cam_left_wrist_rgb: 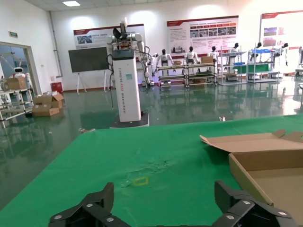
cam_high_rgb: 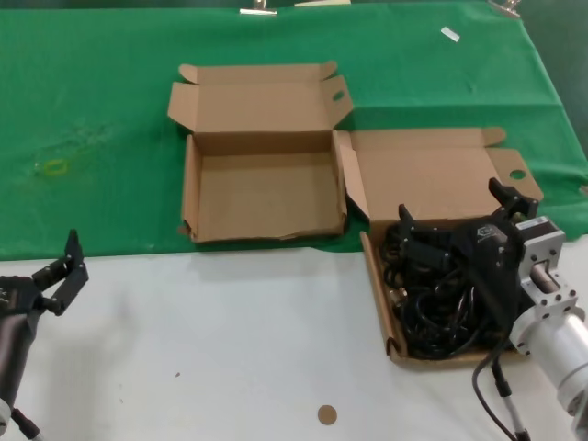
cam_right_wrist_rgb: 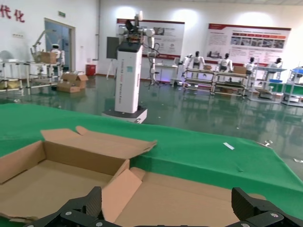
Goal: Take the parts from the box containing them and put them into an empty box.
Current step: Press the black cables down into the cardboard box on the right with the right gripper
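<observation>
Black parts (cam_high_rgb: 436, 303) lie heaped in the box containing them (cam_high_rgb: 441, 179) on the counter (cam_high_rgb: 230, 340); right gripper (cam_high_rgb: 455, 225) hovers above, fingers spread (grasp next, I'd judge). Empty box (cam_high_rgb: 262, 197) waits; left gripper (cam_high_rgb: 60, 271) idles, spread.

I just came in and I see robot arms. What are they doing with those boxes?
The robot is moving black cables from the right box to the empty box. Its right claw is open above the cables, none grabbed yet. The left claw waits open over the white table.
</observation>
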`<action>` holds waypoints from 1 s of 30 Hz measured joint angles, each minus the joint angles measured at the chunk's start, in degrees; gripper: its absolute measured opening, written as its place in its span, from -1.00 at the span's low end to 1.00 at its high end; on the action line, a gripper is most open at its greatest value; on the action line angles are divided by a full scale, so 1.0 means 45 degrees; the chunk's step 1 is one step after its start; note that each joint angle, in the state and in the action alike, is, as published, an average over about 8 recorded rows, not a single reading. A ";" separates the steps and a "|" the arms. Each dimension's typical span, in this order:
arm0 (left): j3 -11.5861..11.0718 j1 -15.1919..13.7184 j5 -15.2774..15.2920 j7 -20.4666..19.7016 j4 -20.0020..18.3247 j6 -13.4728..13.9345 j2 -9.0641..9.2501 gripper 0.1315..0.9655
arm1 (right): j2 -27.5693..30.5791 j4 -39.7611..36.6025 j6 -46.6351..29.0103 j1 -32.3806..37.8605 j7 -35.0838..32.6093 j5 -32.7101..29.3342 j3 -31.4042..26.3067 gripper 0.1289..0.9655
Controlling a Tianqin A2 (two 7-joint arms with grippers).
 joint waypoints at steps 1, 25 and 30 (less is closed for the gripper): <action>0.0000 0.0000 0.0000 0.0000 0.0000 0.0000 0.0000 0.50 | 0.0250 0.0069 0.0138 0.0016 -0.0018 0.0196 -0.0214 1.00; 0.0000 0.0000 0.0000 -0.0001 0.0000 0.0000 0.0000 -0.58 | 0.8816 0.0837 -0.0599 0.3473 0.0129 0.3283 -0.6593 1.00; 0.0000 0.0000 0.0000 -0.0001 0.0000 0.0000 0.0000 -0.78 | 0.9849 0.0708 -0.2584 0.4393 0.1168 0.1970 -0.6983 1.00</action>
